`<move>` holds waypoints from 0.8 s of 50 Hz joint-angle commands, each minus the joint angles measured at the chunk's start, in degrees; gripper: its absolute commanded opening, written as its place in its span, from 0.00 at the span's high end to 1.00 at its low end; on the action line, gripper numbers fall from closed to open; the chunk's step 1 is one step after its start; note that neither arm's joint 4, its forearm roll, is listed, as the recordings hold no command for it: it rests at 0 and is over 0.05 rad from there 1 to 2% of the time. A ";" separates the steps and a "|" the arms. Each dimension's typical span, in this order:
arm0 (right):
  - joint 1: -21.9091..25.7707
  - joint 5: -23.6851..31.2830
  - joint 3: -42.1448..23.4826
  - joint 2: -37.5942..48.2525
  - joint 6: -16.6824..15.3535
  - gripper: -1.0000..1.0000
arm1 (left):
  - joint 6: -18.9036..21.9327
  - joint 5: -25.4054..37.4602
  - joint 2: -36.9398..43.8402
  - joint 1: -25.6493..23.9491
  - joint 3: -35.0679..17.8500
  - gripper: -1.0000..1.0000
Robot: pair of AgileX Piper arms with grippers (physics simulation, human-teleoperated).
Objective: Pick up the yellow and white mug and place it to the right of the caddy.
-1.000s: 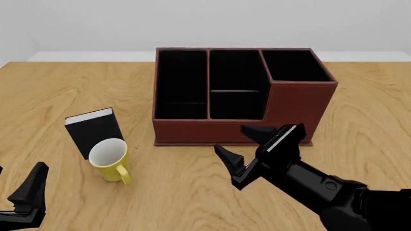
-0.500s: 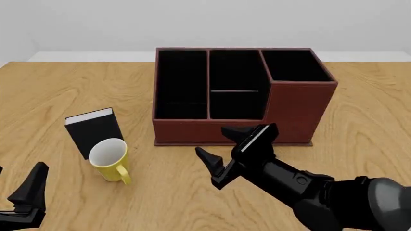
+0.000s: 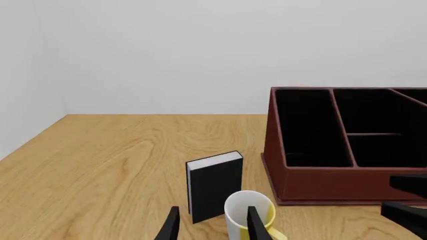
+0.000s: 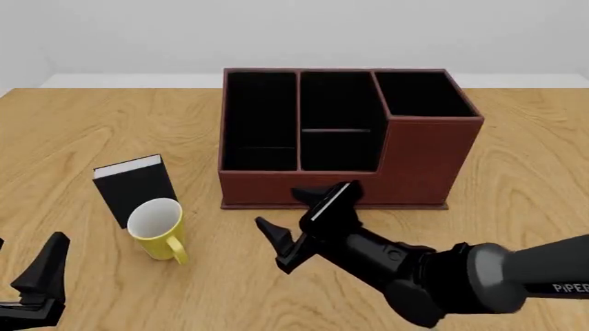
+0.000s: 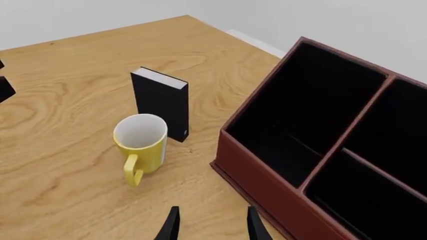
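The yellow and white mug [image 4: 158, 231] stands upright on the table, left of the caddy [image 4: 304, 187], its handle toward the near edge. In the right wrist view the mug [image 5: 141, 142] lies ahead of my open right gripper [image 5: 213, 210], with bare table between. My right gripper [image 4: 278, 208] hovers in front of the caddy's left front, empty. At the near left corner, my left gripper [image 4: 30, 241] stays open and empty. The left wrist view has the mug [image 3: 237, 212] just beyond my left gripper [image 3: 213, 209], beside the caddy [image 3: 333, 175].
A small black book [image 4: 136, 186] with white pages stands upright just behind the mug, and shows as the book [image 5: 163, 102] in the right wrist view. The caddy is a reddish-brown box with black compartments, its right end taller. Wooden table [image 4: 515, 179] extends right of it.
My right gripper has swung left along the caddy's front, nearer the mug. The left gripper, mug, book and caddy have not moved.
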 commanded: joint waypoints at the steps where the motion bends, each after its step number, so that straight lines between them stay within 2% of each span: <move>1: 1.24 -0.17 -2.88 3.37 0.12 0.00 | 0.00 0.00 0.00 0.00 0.00 0.00; 40: 5.32 0.21 -11.48 12.79 0.74 0.00 | 0.00 0.00 0.00 0.00 0.00 0.00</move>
